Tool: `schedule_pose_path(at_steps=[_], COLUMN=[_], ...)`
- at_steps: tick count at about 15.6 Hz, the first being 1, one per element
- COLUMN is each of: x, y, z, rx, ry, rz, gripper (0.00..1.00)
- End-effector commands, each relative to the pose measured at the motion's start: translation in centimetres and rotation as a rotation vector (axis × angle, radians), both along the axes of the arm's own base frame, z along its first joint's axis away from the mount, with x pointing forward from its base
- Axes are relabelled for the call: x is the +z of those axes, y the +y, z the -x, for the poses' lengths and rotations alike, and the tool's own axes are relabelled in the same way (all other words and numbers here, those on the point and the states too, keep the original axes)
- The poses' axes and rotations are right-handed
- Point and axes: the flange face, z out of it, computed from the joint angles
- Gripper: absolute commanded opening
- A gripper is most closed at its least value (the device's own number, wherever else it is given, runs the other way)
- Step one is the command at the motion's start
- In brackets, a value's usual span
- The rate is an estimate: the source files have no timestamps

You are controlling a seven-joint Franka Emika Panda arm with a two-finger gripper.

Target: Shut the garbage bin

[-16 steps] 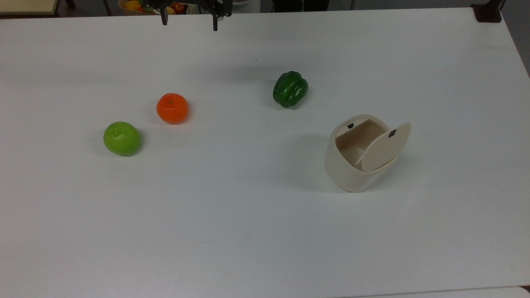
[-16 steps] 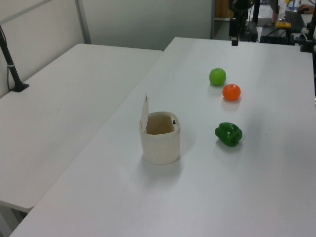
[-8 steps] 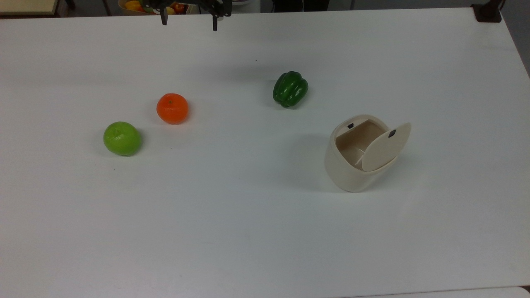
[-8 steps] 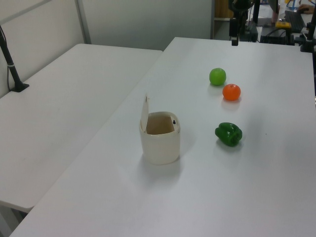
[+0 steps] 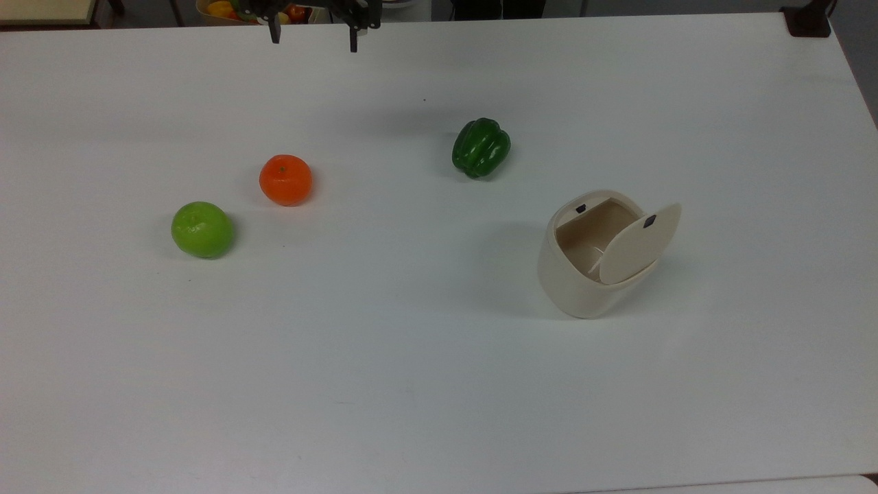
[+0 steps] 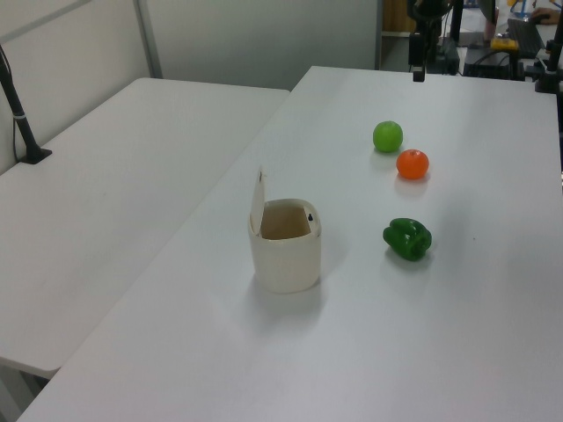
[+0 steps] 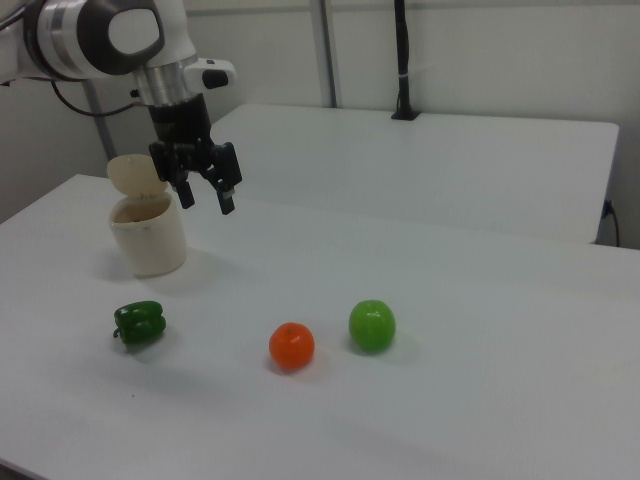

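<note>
The cream garbage bin (image 5: 580,291) stands on the white table at the top view's right, its hinged lid (image 5: 640,243) tipped up and the tub open. A small black mark shows on the lid. The bin (image 6: 286,259) sits mid-table in the left view with the lid (image 6: 257,200) upright on its left side. My gripper (image 5: 314,40) hangs at the top view's upper edge, far from the bin, fingers spread wide with nothing between them. In the right view the gripper (image 7: 206,198) hovers in the air just right of the bin (image 7: 150,240).
A green pepper (image 5: 481,147), an orange (image 5: 285,180) and a green apple (image 5: 202,229) lie loose on the table (image 5: 411,357), left of the bin in the top view. A second table (image 6: 106,202) adjoins on the left view's left.
The gripper has shifted only very slightly at the top view's upper edge. Bin, lid and fruits are where they were.
</note>
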Motion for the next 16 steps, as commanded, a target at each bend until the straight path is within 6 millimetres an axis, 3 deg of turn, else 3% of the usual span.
schedule_pose_path(at_steps=[1,4,5,11,16], x=[0.5,0.5,0.5,-0.3,-0.4], y=[-0.3,-0.3,-0.3,0.2,3.2], z=[0.8,0.8,0.8,0.3,-2.2], rx=[0.015,0.015,0.015,0.023,0.052], ry=[0.004,0.004,0.004,0.011,-0.141], rz=[-0.006,-0.006,-0.006,-0.005,-0.081], gripper=[0.33,0.03,0.00,0.00,0.00])
